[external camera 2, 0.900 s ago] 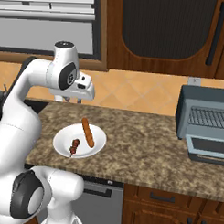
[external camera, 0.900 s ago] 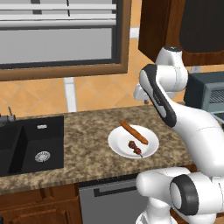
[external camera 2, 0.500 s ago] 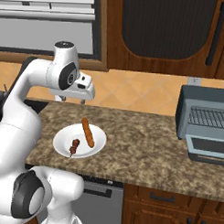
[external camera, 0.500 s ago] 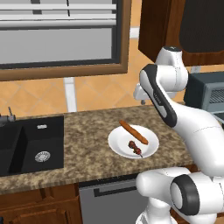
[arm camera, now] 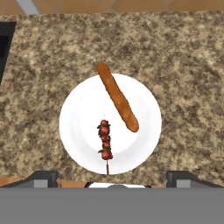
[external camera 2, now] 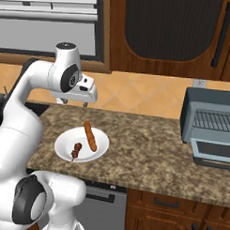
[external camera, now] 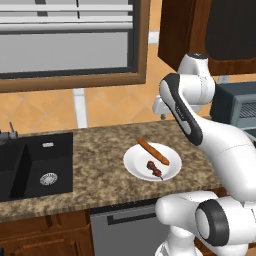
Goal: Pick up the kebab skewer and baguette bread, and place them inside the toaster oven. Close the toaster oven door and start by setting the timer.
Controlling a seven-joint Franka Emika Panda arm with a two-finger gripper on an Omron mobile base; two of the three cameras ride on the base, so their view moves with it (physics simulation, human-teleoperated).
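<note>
Your gripper (arm camera: 112, 179) hangs above the plate (arm camera: 78, 118), clear of it, looking straight down. Its two dark fingertips (arm camera: 41, 177) stand at the far edges of the hand view, so the jaws are wide apart and nothing sits between them.

The skewer (arm camera: 105, 143) lies directly ahead of the gripper on the near half of the plate, its bare stick end pointing towards the fingertips. The baguette (arm camera: 117, 96) lies just beyond it, set diagonally, one end reaching over the plate's far rim. The two items are near each other but apart.

In the left base view the plate (external camera: 134, 165) sits on the counter (external camera: 95, 160) between the sink (external camera: 30, 167) and the oven (external camera: 237, 107). In the right base view the oven (external camera 2: 210, 125) stands well apart from the plate (external camera 2: 64, 143), at the far right of the counter, with its door (external camera 2: 213, 152) hanging open below the wire rack.

Materials: the skewer (external camera 2: 76, 150) is a thin stick carrying small dark red and brown chunks; the baguette (external camera 2: 90, 135) is a slim, smooth orange-brown loaf with rounded ends. The plate is plain white and round. The counter is speckled brown stone. The oven is a boxy grey-blue metal unit; the sink is black.
</note>
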